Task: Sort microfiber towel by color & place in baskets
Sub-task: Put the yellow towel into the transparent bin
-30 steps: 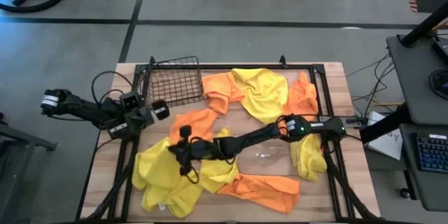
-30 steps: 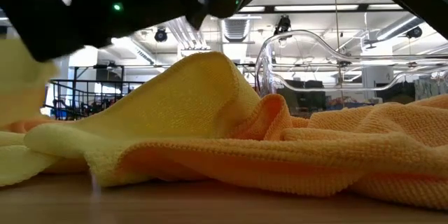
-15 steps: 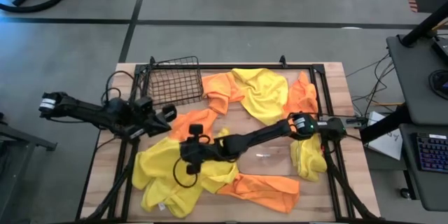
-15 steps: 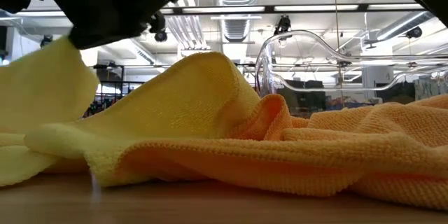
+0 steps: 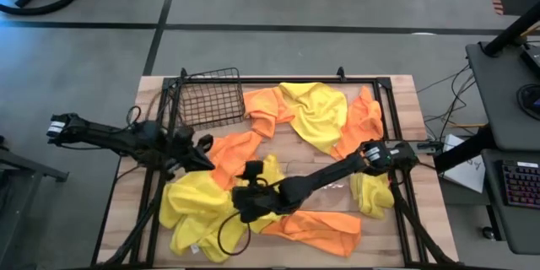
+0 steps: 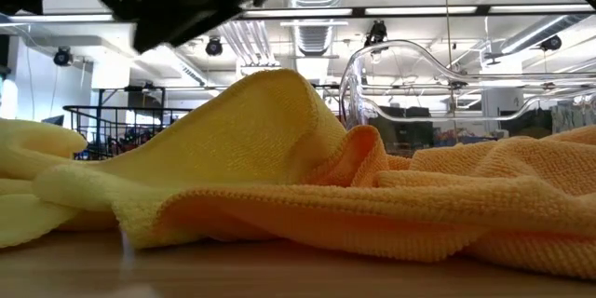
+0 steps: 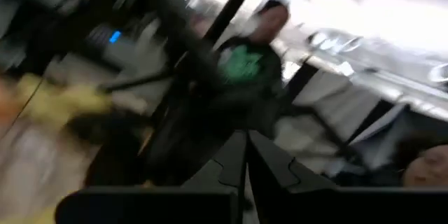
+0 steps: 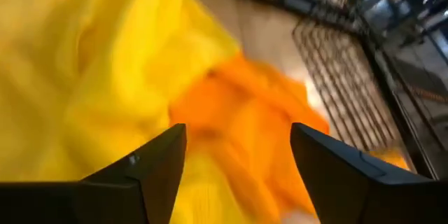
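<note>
Orange and yellow microfiber towels lie strewn over the table: a yellow heap (image 5: 196,211) at the near left, an orange one (image 5: 314,226) beside it, more orange (image 5: 263,110) and yellow (image 5: 316,114) at the far side. The wire-mesh basket (image 5: 207,97) stands at the far left. The clear bin (image 6: 400,88) stands mid-table, under my right arm. My right gripper (image 8: 238,175) hangs open over yellow and orange cloth, near the yellow heap (image 5: 245,201), and holds nothing. My left gripper (image 7: 246,161) is shut and empty, at the table's left (image 5: 205,146).
A black frame (image 5: 396,211) runs round the table and carries both arms. Bare wood shows between the towels near mid-table (image 5: 283,148) and along the table's edges. Beyond the table, the left wrist view shows a person in a black top with a green print (image 7: 245,63). A yellow towel (image 5: 371,194) lies at the right.
My right gripper has moved right and a little toward the near edge. A yellow towel held up at the left of the low view has dropped onto the heap. My left gripper has shifted slightly toward the near edge and tipped down from pointing up to about level.
</note>
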You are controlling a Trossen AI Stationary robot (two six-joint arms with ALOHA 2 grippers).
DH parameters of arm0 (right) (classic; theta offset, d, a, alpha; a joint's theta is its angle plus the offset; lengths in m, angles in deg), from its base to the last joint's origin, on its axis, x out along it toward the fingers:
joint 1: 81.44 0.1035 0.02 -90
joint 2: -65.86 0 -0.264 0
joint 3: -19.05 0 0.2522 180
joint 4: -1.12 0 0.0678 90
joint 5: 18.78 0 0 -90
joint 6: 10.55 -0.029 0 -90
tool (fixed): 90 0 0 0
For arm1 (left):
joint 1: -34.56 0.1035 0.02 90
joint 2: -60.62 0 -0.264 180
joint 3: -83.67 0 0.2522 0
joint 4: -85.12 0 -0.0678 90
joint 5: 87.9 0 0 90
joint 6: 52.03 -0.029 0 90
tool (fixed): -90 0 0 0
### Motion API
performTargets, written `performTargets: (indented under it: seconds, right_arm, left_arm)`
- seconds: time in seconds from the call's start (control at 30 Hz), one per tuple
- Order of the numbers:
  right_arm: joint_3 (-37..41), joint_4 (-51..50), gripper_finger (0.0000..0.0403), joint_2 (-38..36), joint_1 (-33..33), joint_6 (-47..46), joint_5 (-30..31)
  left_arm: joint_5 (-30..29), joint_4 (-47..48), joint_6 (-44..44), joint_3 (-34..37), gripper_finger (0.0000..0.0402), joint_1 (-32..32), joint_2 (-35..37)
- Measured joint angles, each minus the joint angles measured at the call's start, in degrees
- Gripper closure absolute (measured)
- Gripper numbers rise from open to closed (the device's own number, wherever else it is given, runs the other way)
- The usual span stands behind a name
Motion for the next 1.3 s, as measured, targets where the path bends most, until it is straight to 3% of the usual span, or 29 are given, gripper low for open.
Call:
performTargets:
  seconds: [0.2, 0.37, 0.47, 0.7, 0.93, 1.07, 1.3]
  right_arm:
    - [0.02, -17.38, 0.0141, -4.94, 1.27, -6.13, -0.21]
    - [1.62, -29.05, 0.0140, -10.15, 1.42, -9.00, -0.15]
    - [5.71, -30.66, 0.0140, -14.69, 1.29, -8.98, -0.16]
    - [26.52, -18.19, 0.0142, -31.61, -2.05, -6.06, -0.07]
    - [48.04, -1.11, 0.0140, -47.30, -5.19, -5.54, -0.20]
    - [54.04, 5.36, 0.0142, -52.81, -5.22, -6.09, -0.28]
    - [57.32, 5.84, 0.0133, -58.22, -5.11, -15.15, -2.61]
  left_arm:
    - [-9.16, 20.91, -2.07, -2.07, 0.0401, -0.59, -1.55]
    - [-15.84, 40.83, -7.88, -9.93, 0.0402, -0.63, -5.53]
    - [-18.88, 49.86, -11.19, -14.31, 0.0402, -0.63, -9.44]
    - [-19.17, 51.59, -8.16, -20.11, 0.0402, -0.63, -20.64]
    - [-19.35, 62.96, -5.11, -29.52, 0.0401, -0.76, -33.15]
    - [-19.37, 66.73, -5.52, -33.17, 0.0395, -1.30, -39.40]
    - [-19.37, 69.06, -6.80, -34.77, 0.0359, -2.13, -45.67]
